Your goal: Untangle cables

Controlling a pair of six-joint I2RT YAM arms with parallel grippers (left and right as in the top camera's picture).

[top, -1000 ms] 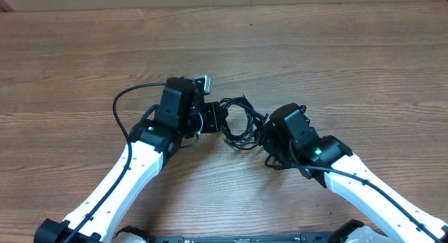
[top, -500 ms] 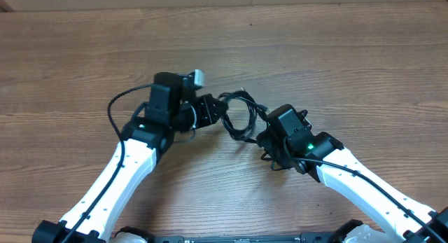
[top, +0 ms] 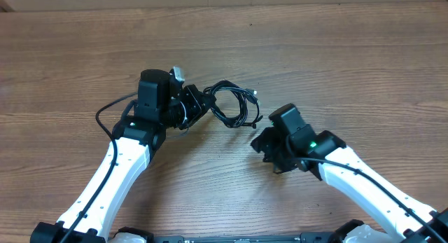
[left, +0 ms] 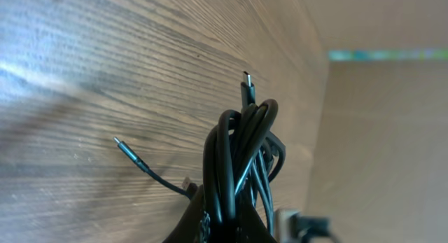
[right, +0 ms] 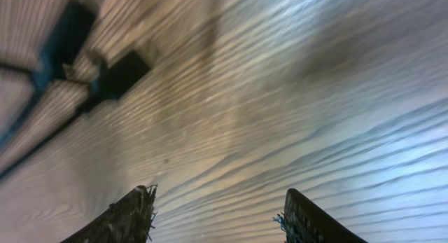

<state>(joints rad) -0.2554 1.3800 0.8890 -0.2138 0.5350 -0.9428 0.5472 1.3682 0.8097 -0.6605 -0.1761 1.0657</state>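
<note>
Overhead shows left pincer [top: 197,103] gripping cables [left: 234,166]; right wrist reveals right pincer [right: 217,201] wide apart.

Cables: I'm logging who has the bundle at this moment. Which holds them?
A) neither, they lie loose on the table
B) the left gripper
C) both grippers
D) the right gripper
B: the cables run up out of the left gripper in its wrist view, while the right gripper stands open with only bare table between its fingers.
</note>
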